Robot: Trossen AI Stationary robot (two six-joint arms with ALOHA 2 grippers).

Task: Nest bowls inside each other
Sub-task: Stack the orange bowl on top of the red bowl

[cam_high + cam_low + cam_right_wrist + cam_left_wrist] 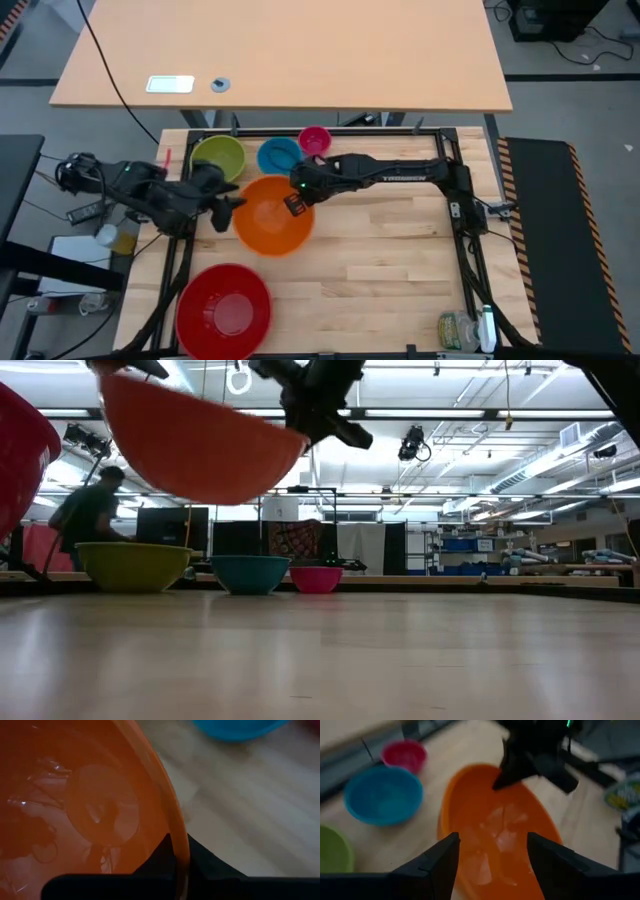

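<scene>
The orange bowl hangs in the air over the middle of the table, with my right gripper shut on its rim. Just off the bowl's left side, my left gripper stands open and touches nothing. In the left wrist view its fingers frame the orange bowl from a distance. The red bowl rests on its base near the front left. Lime green, blue and pink bowls stand in a row along the far edge. My right gripper pinches the orange bowl's rim on its far right side, one finger inside the bowl and one outside. The fingers slant down from the table's right. The bowl is lifted clear of the table and tilted, opening upward.
A black frame borders the wooden table. A bottle lies at the near right corner. A tan desk stands beyond the far edge. A person is in the room behind the table. Bare wood lies right of the orange bowl.
</scene>
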